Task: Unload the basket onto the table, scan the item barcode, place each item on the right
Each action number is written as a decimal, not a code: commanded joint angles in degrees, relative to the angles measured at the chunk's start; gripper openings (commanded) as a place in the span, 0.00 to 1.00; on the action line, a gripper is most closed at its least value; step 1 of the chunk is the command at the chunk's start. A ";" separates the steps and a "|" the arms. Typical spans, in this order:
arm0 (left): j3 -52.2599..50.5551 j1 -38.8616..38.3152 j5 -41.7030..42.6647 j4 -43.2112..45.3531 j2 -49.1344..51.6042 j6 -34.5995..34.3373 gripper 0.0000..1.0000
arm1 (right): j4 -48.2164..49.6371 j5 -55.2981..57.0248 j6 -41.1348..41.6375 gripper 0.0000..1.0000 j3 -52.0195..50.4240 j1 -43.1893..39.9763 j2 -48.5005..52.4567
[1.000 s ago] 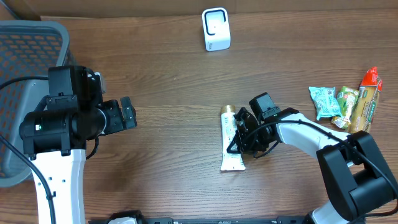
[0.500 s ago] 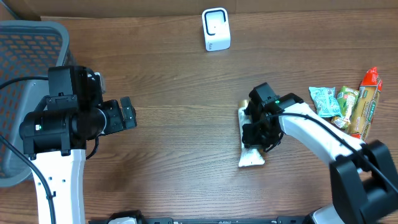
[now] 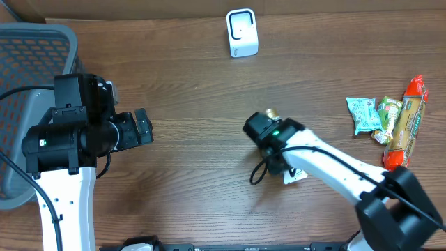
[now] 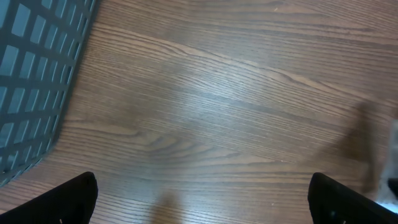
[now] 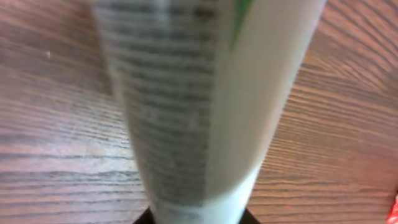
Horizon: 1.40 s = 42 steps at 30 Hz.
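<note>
Closest to you, your right arm is reaching over the middle of the table (image 3: pixel 195 90). The right gripper (image 3: pixel 276 148) is sitting right on top of the tube (image 5: pixel 199 106), which is the item for this job. From above, the gripper is covering most of the tube. Only the flat white end (image 3: pixel 295 174) is poking out on the near side, and the gold cap (image 3: pixel 270 113) is poking out on the far side.

In the right wrist camera, the tube is filling the middle of the picture. It is showing white, with blurry dark writing and a bit of green near the top. It is hiding the fingers, so you cannot tell if they are pinching it or standing loose around it. You also cannot tell if the tube is touching the wood.

On your left, the left gripper (image 3: pixel 146 126) is hanging over bare wood, well apart from the tube. Its two fingers are standing wide apart and holding nothing. The grey basket (image 3: pixel 35 42) is sitting at the left edge, just beside that arm.

Off to the right, three snacks are lying close together: a teal pack (image 3: pixel 362 114), a green pack (image 3: pixel 387 118) and a long yellow pack (image 3: pixel 408 122) with a red end.

Farthest from you, the small white scanner (image 3: pixel 242 33) is standing near the back edge, well apart from the tube.
</note>
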 commanded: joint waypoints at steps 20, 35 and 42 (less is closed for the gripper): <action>0.55 0.20 0.20 0.22 -0.02 -0.98 1.00 | 3.39 -17.51 -4.20 1.00 0.50 -11.87 3.93; 0.55 0.20 0.20 0.22 -0.02 -0.98 1.00 | 8.57 -41.22 -17.46 0.95 -10.82 -25.46 3.93; 0.55 0.20 0.22 0.22 0.00 -0.98 1.00 | 11.10 -42.38 -16.50 0.90 -12.50 -25.49 3.93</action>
